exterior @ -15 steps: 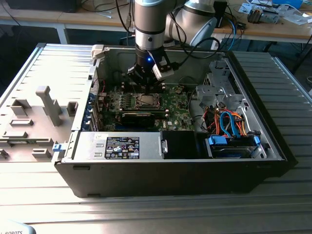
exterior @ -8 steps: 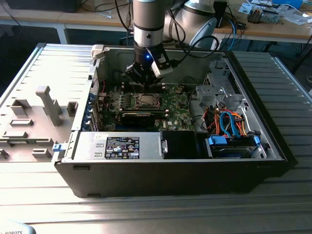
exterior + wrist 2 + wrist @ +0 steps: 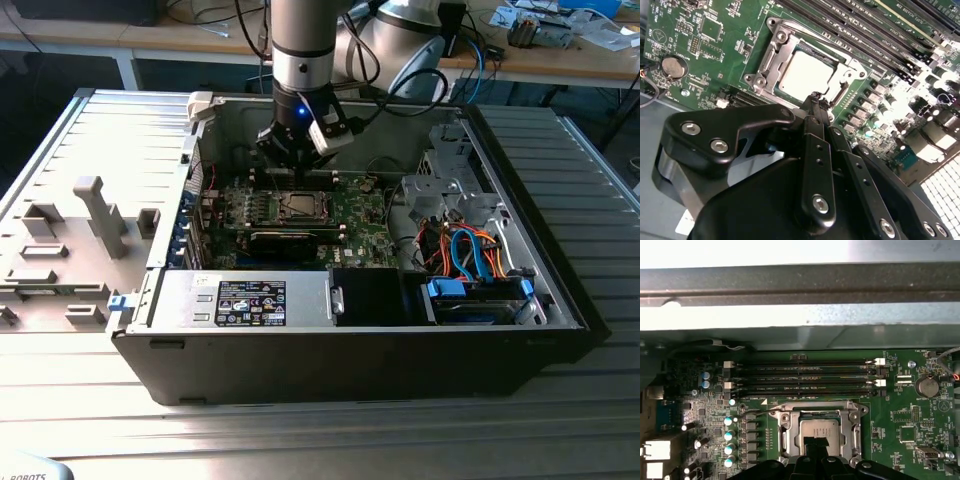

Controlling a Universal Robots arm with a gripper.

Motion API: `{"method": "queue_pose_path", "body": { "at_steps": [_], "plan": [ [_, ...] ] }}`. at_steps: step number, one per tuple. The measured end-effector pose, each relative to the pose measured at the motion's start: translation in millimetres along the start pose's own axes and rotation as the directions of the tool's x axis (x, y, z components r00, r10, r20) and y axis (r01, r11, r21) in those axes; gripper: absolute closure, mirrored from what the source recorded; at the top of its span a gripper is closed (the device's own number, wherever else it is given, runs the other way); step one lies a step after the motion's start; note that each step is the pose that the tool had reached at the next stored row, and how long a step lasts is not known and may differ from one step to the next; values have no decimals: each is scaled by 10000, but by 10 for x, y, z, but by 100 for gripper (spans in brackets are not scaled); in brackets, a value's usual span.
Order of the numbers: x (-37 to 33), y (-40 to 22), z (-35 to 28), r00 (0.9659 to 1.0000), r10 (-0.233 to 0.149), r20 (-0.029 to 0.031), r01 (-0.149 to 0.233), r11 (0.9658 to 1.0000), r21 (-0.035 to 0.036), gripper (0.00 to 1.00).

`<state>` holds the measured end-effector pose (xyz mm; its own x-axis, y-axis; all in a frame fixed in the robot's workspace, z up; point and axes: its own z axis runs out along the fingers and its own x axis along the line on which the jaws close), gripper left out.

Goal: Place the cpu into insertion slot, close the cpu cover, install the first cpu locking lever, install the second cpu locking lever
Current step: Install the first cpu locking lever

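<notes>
The cpu point(image 3: 805, 75) was seen seated in the insertion slot point(image 3: 771, 59), the cpu cover point(image 3: 849, 67) lowered around it. The gripper point(image 3: 815, 100) was held closed and empty just beside; a lever could be missed if misaligned.

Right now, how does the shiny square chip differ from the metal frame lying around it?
The cpu is a solid, smooth, pale silver square; the cpu cover is an open frame with a cut-out middle. The cpu sits inside; the cpu cover borders it and is larger. Both are silvery metal, lying flat on the green board.
</notes>
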<state>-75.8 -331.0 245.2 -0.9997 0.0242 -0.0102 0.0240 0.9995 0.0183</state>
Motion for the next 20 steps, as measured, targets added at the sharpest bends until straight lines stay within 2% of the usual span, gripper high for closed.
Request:
{"method": "queue_pose_path", "body": {
  "at_steps": [5, 16, 20],
  "plan": [
    [97, -2, -5, 10000, -1, 29, 1, 10000, 0, 89],
    [216, -5, -9, 10000, -2, 62, 2, 10000, -1, 89],
    [280, -7, -9, 10000, -2, 78, 2, 10000, -2, 89]
  ]
}}
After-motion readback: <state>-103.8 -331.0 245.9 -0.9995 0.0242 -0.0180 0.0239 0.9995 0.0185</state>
